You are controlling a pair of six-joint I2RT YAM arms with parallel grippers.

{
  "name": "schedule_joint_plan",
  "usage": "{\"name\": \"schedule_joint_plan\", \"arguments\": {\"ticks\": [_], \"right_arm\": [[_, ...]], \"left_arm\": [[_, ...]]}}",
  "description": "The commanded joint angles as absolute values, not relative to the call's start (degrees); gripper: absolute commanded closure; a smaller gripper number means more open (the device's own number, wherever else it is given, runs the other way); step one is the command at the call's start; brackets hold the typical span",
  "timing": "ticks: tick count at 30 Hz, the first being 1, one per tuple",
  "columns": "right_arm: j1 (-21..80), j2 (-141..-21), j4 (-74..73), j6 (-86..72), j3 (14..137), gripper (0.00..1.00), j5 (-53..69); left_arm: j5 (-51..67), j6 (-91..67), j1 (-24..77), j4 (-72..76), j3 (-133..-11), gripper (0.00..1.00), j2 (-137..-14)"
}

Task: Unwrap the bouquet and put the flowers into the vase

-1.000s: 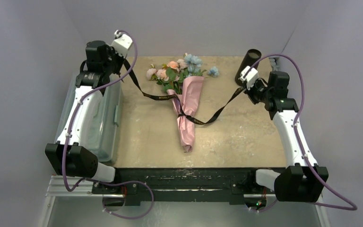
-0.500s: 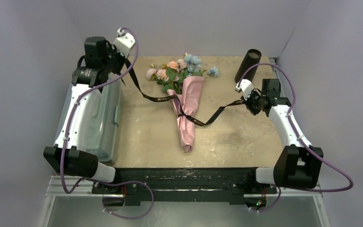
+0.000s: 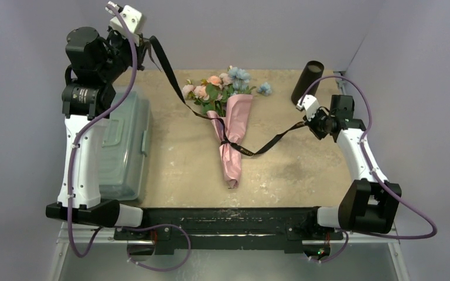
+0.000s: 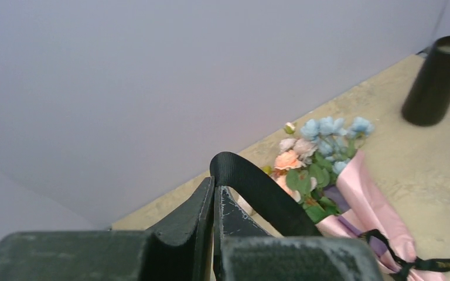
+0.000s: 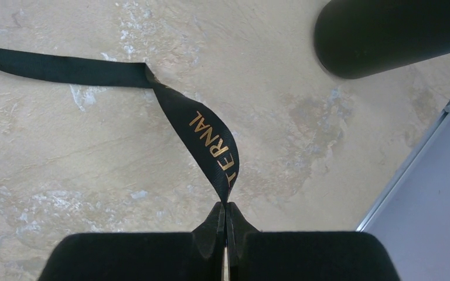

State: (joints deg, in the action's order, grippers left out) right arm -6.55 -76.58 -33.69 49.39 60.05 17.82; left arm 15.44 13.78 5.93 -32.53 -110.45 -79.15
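**Surface notes: materials and finish**

Ribbon (image 5: 211, 137): black woven cloth, fine ribbed weave, dull sheen. Lettering on it is gold print, faintly metallic.
Bouquet wrap (image 4: 366, 199): pink paper, smooth, satin gloss, creased.
Flowers (image 4: 322, 137): cloth-like petals, matt. Leaves dull green.
Vase (image 4: 436, 79): black, matt, smooth.
Table (image 5: 82, 170): beige, stone-like mottling, matt, with pale rough patches.
Bin (image 3: 123, 140): translucent plastic, smooth, faint glare.
Left gripper (image 4: 215, 190): fingers (image 4: 237, 216) matt black with fine pale scratches.
Arm shells (image 3: 81, 164): white plastic, semi-gloss.

Clear lidded bin (image 3: 123, 143) at tabletop's (image 3: 176, 170) left edge.
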Motion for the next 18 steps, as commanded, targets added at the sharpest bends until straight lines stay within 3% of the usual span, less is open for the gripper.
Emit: {"name": "schedule_joint_plan", "arguments": {"ticks": [1, 9, 18], "right_arm": [[-8.3, -72.8, -34.0, 50.4, 62.6, 1.00, 21.9], [-10.9, -71.1, -34.6, 51.0, 61.2, 1.00, 24.7], [-11.9, -69.8, -37.0, 53.9, 59.2, 1.00, 27.3]], "left_arm": [[28.7, 6.7, 5.8, -30.3, -113.5, 1.00, -80.4], [47.1, -16.1, 7.7, -10.3, -121.3, 1.00, -87.1], [39.7, -15.9, 24.1, -7.9, -127.5, 1.00, -100.4]]}}
